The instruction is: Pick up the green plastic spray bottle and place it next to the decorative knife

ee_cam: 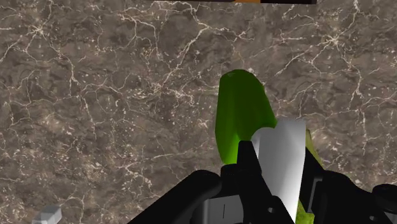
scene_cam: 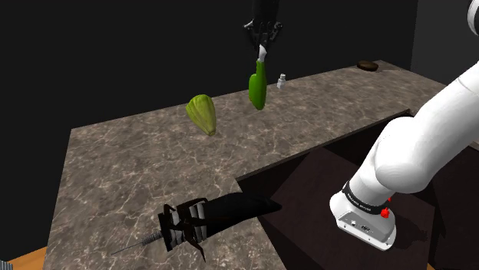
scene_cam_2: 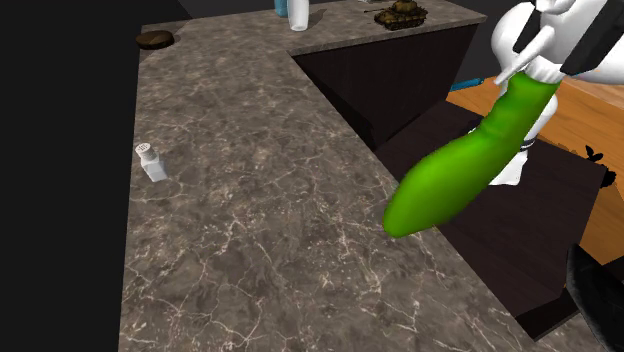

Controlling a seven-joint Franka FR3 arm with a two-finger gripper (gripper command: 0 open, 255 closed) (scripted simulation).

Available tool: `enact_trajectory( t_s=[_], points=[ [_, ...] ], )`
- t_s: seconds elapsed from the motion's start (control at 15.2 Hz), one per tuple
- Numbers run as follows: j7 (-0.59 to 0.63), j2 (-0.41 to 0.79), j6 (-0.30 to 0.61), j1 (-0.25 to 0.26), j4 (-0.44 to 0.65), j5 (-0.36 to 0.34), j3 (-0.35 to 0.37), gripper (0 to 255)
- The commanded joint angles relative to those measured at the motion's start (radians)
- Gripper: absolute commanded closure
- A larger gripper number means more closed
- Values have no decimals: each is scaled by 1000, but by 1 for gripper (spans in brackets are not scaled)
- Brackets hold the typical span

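above the marbled counter [scene_cam: 138, 161], the gripper [scene_cam: 262, 44] pinches the green spray bottle [scene_cam: 257, 90] (white neck up).

I see a brown marbled stone counter [scene_cam: 138, 153]. Near its back edge sit a bumpy yellow-green lump [scene_cam: 203, 113] and a small white shaker [scene_cam_2: 151, 162]. A dark round disc [scene_cam_2: 154, 39] lies at the far corner.
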Motion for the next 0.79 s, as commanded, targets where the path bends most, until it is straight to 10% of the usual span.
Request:
enact_trajectory(
  t_s=[0.0, 0.73],
  points=[
    [49, -45, -9, 18, -36, 4, 30, 255],
    [290, -205, -82, 105, -116, 68, 191, 255]
  ],
)
